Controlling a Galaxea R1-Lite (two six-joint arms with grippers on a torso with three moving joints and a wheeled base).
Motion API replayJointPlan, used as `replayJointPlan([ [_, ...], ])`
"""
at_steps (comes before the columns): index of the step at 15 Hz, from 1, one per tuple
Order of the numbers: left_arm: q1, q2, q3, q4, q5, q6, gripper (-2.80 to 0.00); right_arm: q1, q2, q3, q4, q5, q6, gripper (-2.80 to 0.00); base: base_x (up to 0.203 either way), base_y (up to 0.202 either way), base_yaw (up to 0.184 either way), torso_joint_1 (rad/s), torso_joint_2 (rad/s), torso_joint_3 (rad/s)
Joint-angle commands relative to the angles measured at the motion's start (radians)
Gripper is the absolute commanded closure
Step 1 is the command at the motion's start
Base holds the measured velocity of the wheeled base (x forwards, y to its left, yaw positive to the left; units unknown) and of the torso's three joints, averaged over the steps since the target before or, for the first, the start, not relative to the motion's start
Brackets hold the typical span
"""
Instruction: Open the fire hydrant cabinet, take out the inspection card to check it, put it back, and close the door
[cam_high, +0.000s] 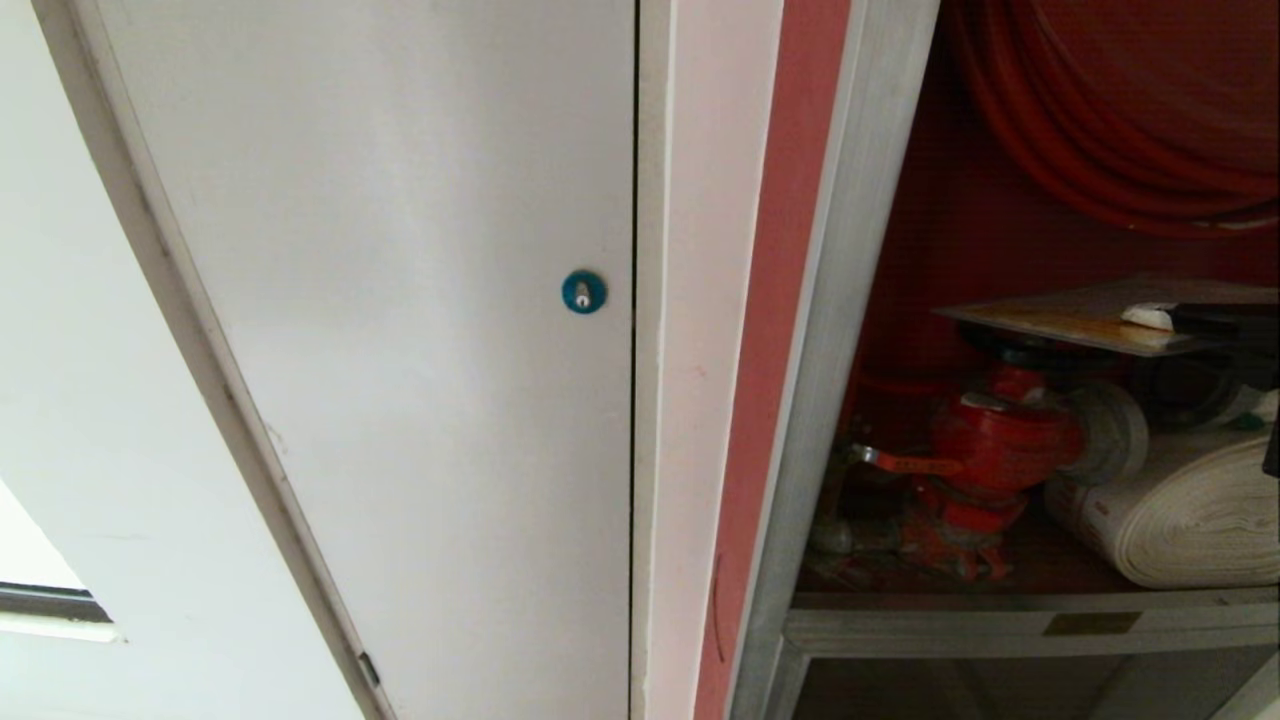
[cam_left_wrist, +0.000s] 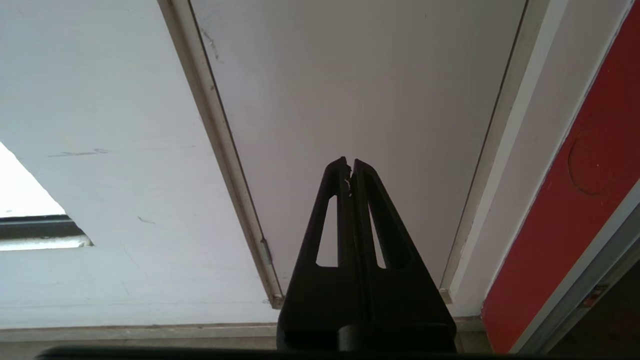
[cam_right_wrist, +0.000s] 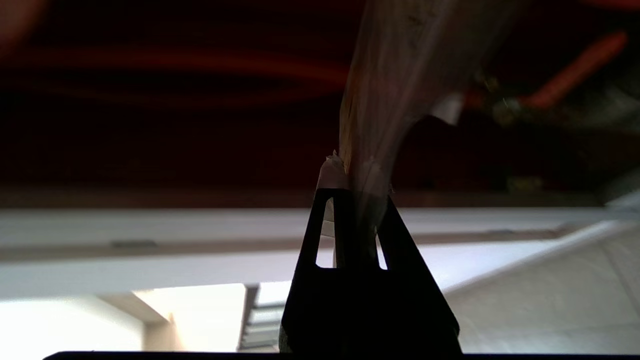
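Two grippers are on my feeds, and only one is at work. On the head view the fire hydrant cabinet (cam_high: 835, 330) fills the right third of the frame, its brushed silver frame running down from top centre and its red inside in plain sight, so the cabinet stands open; I cannot see the door in any view. At the right edge, a little above mid-height, the right gripper (cam_high: 1165, 317) reaches in from outside the frame, its dark fingers pinched on the inspection card (cam_high: 1080, 318), which lies nearly flat in the air above the red valve (cam_high: 985, 445). Through the right wrist camera, the card (cam_right_wrist: 395, 85) rises from between the right gripper (cam_right_wrist: 356, 187) fingers, blurred, with the dark red cabinet interior behind it.

Below the card, in the lower right of the head view, a rolled white hose (cam_high: 1185, 515) rests on the cabinet shelf, just beside the valve. A coiled red hose (cam_high: 1090, 150) hangs in the upper right corner.

Left of the cabinet, the white panel (cam_high: 400, 330) with its blue round lock (cam_high: 583, 291) takes the middle of the frame.

My left gripper (cam_left_wrist: 350, 167) shows only on its own wrist camera, fingers pressed together and holding nothing, pointing at that white panel (cam_left_wrist: 360, 85).
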Motion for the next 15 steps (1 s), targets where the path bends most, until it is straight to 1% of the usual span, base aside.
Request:
replayJointPlan([
  [1, -0.001, 0.000, 0.000, 0.000, 0.000, 0.000, 0.00, -0.030, 0.065, -0.012, -0.037, 0.002, 0.024, 0.00, 0.000, 0.000, 0.000, 0.000, 0.00, 0.000],
  [5, -0.001, 0.000, 0.000, 0.000, 0.000, 0.000, 0.00, -0.037, 0.167, -0.013, -0.066, 0.004, 0.041, 0.00, 0.000, 0.000, 0.000, 0.000, 0.00, 0.000],
  [7, -0.001, 0.000, 0.000, 0.000, 0.000, 0.000, 0.00, -0.035, 0.220, -0.040, -0.069, 0.009, 0.041, 0.00, 0.000, 0.000, 0.000, 0.000, 0.00, 0.000],
  [8, 0.000, 0.000, 0.000, 0.000, 0.000, 0.000, 0.00, -0.034, 0.233, -0.057, -0.071, 0.022, 0.041, 0.00, 0.000, 0.000, 0.000, 0.000, 0.00, 0.000],
  [10, 0.000, 0.000, 0.000, 0.000, 0.000, 0.000, 0.00, -0.032, 0.236, -0.076, -0.071, 0.094, 0.042, 0.00, 0.000, 0.000, 0.000, 0.000, 0.00, 0.000],
  [11, 0.000, 0.000, 0.000, 0.000, 0.000, 0.000, 0.00, -0.031, 0.236, -0.081, -0.071, 0.110, 0.043, 0.00, 0.000, 0.000, 0.000, 0.000, 0.00, 0.000],
  [15, 0.000, 0.000, 0.000, 0.000, 0.000, 0.000, 0.00, -0.021, 0.244, -0.082, -0.071, 0.115, 0.044, 0.00, 0.000, 0.000, 0.000, 0.000, 0.00, 0.000],
])
